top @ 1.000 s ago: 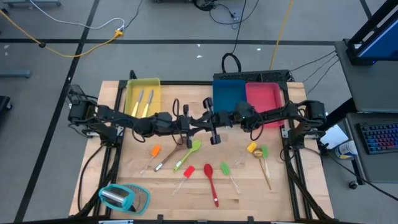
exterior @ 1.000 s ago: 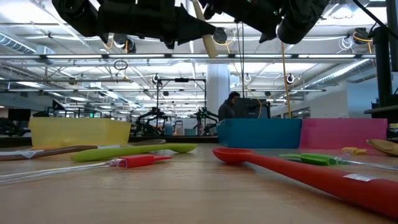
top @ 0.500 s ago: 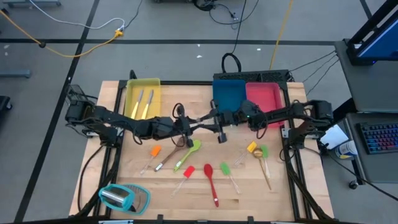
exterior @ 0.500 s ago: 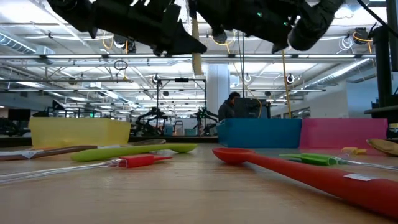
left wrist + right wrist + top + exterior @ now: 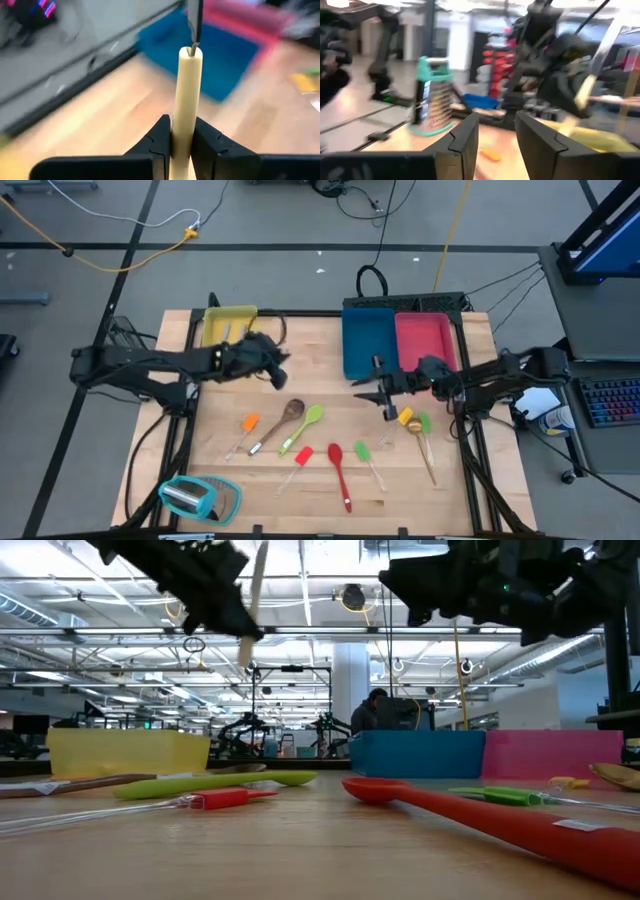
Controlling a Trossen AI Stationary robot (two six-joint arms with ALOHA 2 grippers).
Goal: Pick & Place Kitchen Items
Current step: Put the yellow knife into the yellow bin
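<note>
My left gripper (image 5: 268,362) is in the air beside the yellow tray (image 5: 212,323), shut on a cream-handled utensil (image 5: 186,95) with a metal part (image 5: 194,20) at its far end. My right gripper (image 5: 385,393) hangs open and empty in front of the blue tray (image 5: 362,340). Several utensils lie flat on the wooden table. They include an orange spatula (image 5: 249,423), a wooden spoon (image 5: 291,410), a green spoon (image 5: 313,416), a red spoon (image 5: 337,463), a green spatula (image 5: 362,451) and a gold spoon (image 5: 417,430). My left gripper pinches the utensil's cream handle (image 5: 182,131) between its two fingers, with one finger (image 5: 157,137) on either side. Most of the handle sticks out past the fingertips. In the low view the handle (image 5: 253,600) stands almost upright, lifted well clear of the table.
Two silver utensils (image 5: 231,343) lie in the yellow tray. A pink tray (image 5: 425,336) stands beside the blue one at the far edge. A teal-and-clear grater (image 5: 200,498) lies at the near left corner. A person (image 5: 374,710) sits in the room beyond.
Both grippers met at the utensil over the table's middle. My right gripper has let go and drawn back toward the right edge, sinking a little. My left gripper has carried the utensil toward the left and the yellow tray, turning so the handle now stands more upright.
</note>
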